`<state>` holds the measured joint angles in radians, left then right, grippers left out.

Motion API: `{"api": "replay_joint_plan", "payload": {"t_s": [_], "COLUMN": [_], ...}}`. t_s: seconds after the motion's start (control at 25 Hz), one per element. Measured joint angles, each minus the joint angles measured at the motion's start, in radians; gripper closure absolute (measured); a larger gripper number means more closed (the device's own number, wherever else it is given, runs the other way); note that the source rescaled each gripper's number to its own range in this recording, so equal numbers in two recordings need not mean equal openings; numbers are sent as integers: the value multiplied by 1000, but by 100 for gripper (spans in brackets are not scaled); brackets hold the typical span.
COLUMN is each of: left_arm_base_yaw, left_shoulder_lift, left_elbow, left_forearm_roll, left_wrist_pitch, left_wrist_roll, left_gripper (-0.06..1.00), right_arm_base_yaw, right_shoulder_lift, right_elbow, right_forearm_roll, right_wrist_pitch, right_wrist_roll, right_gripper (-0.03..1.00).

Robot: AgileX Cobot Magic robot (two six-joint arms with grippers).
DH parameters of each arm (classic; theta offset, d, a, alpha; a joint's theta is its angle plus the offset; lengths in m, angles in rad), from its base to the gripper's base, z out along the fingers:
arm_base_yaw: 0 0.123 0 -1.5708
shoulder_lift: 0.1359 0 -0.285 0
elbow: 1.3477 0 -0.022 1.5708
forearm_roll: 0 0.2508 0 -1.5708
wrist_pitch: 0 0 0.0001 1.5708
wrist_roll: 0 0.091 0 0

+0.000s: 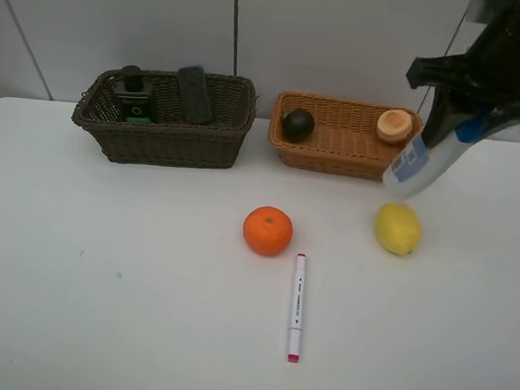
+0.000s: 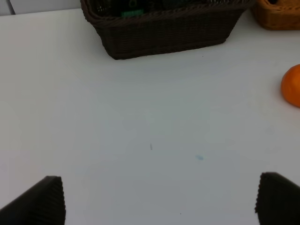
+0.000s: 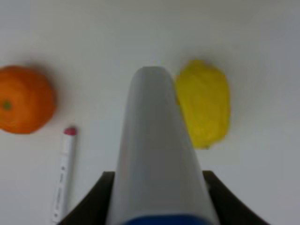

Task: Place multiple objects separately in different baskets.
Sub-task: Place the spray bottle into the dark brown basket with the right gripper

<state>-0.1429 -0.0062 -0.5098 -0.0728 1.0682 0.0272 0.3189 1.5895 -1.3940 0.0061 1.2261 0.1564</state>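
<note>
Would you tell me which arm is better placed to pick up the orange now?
Probably left: the left gripper stands open and empty, the orange in its view, while the right gripper grips the white bottle.

Robot lab test bench, not a home. Bare white table. Blank white wall panels with dark seams stand right behind the dark brown basket. Staged props: tan basket just right of it, with orange, lemon and marker laid out in front. A black robot arm, far right of it, holds a white blue-capped bottle over the table.
</note>
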Motion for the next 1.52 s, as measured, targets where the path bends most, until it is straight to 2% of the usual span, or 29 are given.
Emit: {"api": "replay_joint_plan", "payload": {"t_s": [0.32,0.48,0.64,0.84,1.0,1.08,1.2,1.28,1.4,1.52], "left_arm_base_yaw": [0,0,0,0,0,0,0,0,0,0], "left_shoulder_lift": [0,0,0,0,0,0,0,0,0,0], "left_elbow": [0,0,0,0,0,0,0,0,0,0], "left_forearm_roll": [0,0,0,0,0,0,0,0,0,0], "left_wrist_pitch": [0,0,0,0,0,0,0,0,0,0], "left_wrist_roll": [0,0,0,0,0,0,0,0,0,0], "left_gripper": [-6,-6,-6,-6,-6,-6,-6,-6,-6,-6], "right_arm_base_yaw": [146,152,152,165,174,179,193,207,226,232], "right_shoulder_lift": [325,504,649,756,817,837,843,843,840,806], "right_elbow": [-428,-646,-821,-893,-894,-894,-894,-895,-895,-895], "right_forearm_roll": [145,193,249,291,296,301,307,292,264,258], "right_wrist_pitch": [-143,-181,-279,-456,-512,-530,-549,-554,-535,-439], "right_wrist_roll": [-70,-88,-98,-118,-128,-130,-130,-130,-130,-123], "right_gripper": [71,71,71,71,70,58,24,9,2,0]}}
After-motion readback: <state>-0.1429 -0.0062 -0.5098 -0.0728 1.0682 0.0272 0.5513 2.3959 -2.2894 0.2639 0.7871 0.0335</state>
